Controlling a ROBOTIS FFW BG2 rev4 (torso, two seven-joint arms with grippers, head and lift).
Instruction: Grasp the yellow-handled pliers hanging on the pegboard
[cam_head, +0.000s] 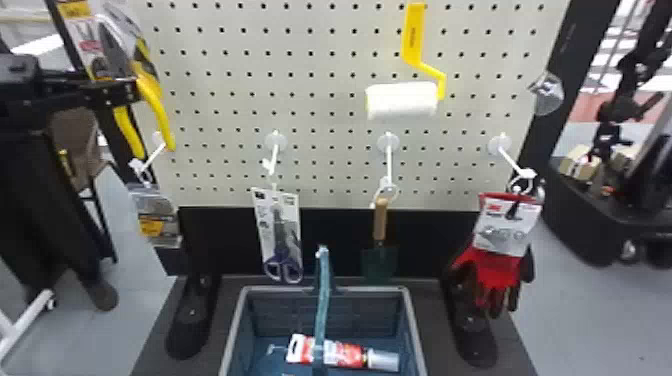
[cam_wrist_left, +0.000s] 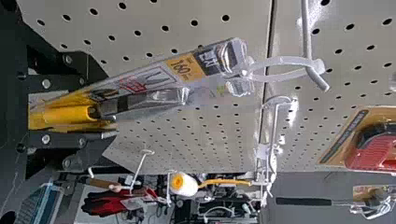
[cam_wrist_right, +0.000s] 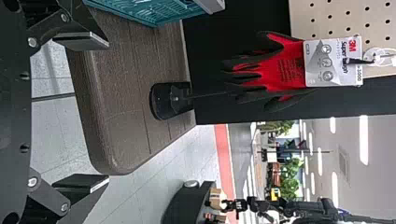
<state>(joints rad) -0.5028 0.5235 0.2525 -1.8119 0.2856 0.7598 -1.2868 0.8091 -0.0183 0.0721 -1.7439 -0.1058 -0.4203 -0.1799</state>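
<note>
Left gripper (cam_wrist_left: 100, 112) was clenched across the yellow handles of the pliers (cam_head: 150, 100) at the pegboard's (cam_head: 310, 60) upper left edge. They ran steeply, head up and handles down, the card's top looped on a white hook (cam_wrist_left: 299, 65). Rightward, scissors (cam_head: 281, 240), trowel (cam_head: 380, 250) and gloves (cam_head: 492, 270) hung above a basket (cam_head: 240, 320) on a dark table (cam_head: 200, 300), where the right gripper (cam_wrist_right: 88, 112) stood released.

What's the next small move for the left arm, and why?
Probably draw the pliers outward along the hook. The left gripper looks clamped on the yellow handles, but the package's white loop is hooked over that peg, so the pliers aren't free yet.
</note>
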